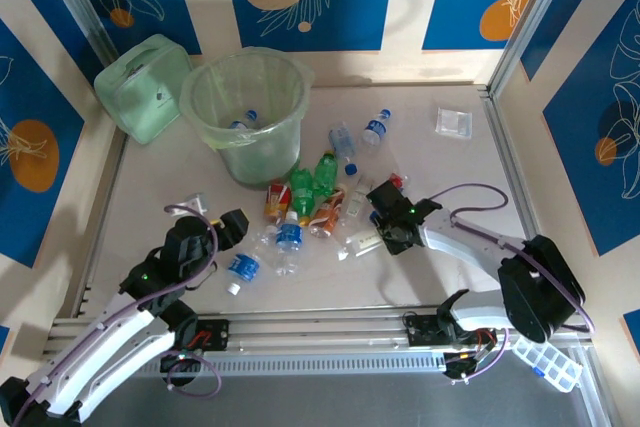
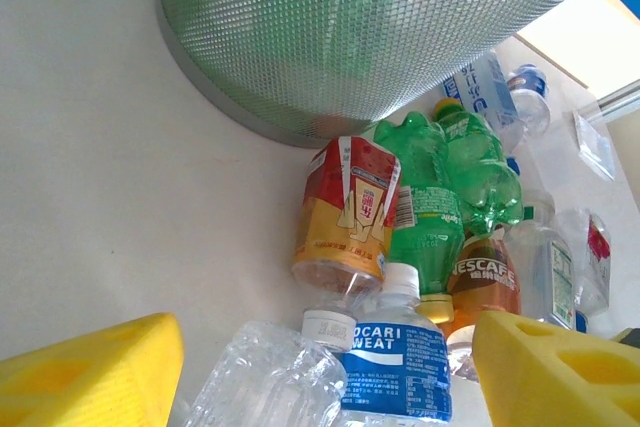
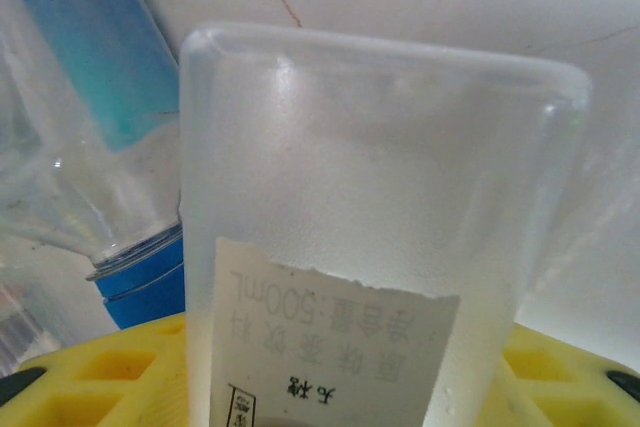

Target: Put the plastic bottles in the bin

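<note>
Your right gripper is clamped on a frosted flat-sided bottle, with yellow pads pressed to either side and a label reading 500mL. A clear bottle with a blue cap lies just beside it. Your left gripper has its jaws wide apart, well above the table, with a Pocari Sweat bottle and a crumpled clear bottle in the gap between its fingers. Beyond them a red-and-orange labelled bottle, two green bottles and a Nescafe bottle lie heaped close to the foot of the bin. Seen from above, the bin stands at the far left of the table with one blue-labelled bottle inside and a pale green boxy container just beside it; two clear bottles lie apart to its right
</note>
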